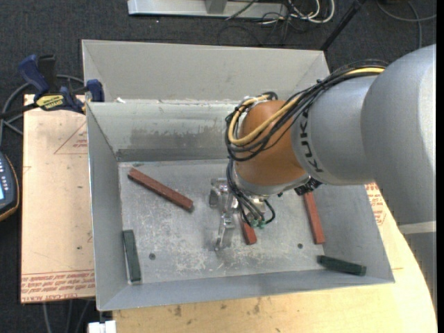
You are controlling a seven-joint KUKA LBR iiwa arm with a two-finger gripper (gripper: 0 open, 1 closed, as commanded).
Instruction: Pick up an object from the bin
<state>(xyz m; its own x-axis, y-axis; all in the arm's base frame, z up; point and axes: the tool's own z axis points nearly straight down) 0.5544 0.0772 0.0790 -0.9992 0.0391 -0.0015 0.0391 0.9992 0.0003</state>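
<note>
Short red block [248,236] lies on the bin [173,245] floor near the middle, just beside my gripper [223,240], which hangs low over the floor. I cannot tell whether the gripper is spread or pressed together. A longer red bar [160,189] lies well apart.

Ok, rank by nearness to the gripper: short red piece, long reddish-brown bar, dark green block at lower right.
1. short red piece, just right of the gripper.
2. long reddish-brown bar, to the left.
3. dark green block, lower right corner.
</note>
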